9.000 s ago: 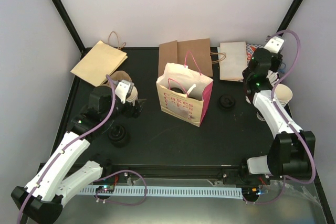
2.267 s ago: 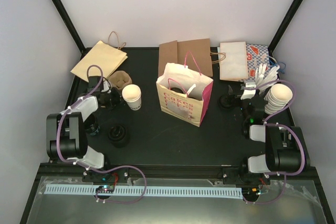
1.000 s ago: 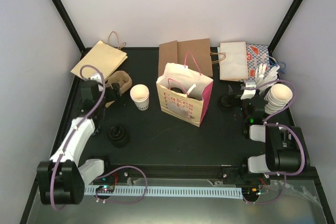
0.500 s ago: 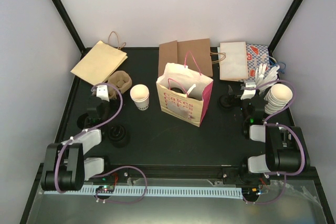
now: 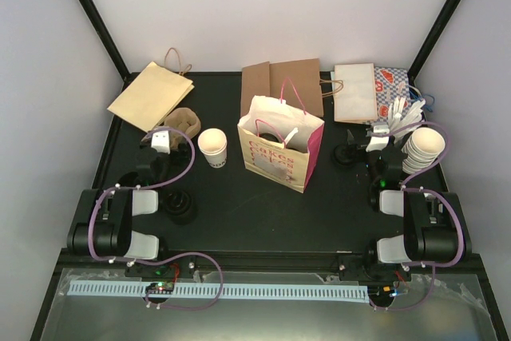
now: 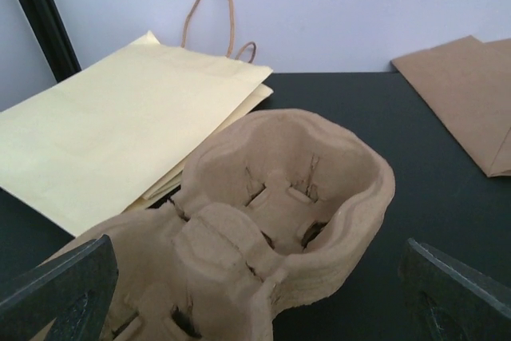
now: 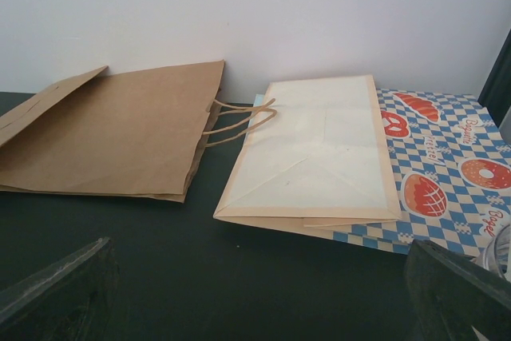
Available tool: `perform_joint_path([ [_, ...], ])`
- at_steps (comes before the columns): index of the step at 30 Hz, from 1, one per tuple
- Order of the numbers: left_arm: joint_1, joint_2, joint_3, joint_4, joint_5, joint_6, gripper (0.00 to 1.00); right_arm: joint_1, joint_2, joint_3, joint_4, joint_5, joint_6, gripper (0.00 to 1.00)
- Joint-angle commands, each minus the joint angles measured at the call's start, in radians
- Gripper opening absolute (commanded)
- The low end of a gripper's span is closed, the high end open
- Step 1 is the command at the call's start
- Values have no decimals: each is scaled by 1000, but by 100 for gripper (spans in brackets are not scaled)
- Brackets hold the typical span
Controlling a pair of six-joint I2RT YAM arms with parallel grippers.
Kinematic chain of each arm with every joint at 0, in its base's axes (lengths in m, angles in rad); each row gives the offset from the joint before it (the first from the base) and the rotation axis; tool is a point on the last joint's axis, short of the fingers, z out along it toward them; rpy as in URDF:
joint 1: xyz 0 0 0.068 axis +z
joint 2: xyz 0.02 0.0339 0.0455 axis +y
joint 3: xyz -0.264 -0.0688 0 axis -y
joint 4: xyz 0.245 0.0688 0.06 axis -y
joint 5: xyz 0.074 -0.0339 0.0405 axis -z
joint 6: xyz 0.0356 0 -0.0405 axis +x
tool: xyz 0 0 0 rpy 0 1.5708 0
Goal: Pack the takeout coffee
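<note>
Overhead and wrist views. A lidless paper coffee cup (image 5: 213,147) stands on the table (image 5: 239,213) between the pulp cup carrier (image 6: 263,221) and the open pink-sided gift bag (image 5: 281,143), outside both. A black lid (image 5: 180,205) lies near the left arm; another lid (image 5: 345,154) and a stack of cups (image 5: 421,149) sit at right. Left gripper (image 6: 255,301) and right gripper (image 7: 255,293) are spread wide, holding nothing. Judged: a black-lidded cup and a straw are already in the bag.
</note>
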State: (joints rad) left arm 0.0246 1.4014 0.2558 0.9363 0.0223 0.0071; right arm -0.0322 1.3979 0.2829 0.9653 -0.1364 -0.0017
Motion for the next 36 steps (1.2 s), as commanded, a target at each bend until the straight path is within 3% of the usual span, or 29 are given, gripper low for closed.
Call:
perform_joint_path([
  [1,-5,-10,23,70,43,35,99,2,1,-5,60,6,-14,100],
  [5,-8,-16,57,-8,94,56,99,3,0,-5,58,7,-14,100],
  [36,-19,-13,57,-4,77,64,99,3,1,-4,58,8,-12,100],
])
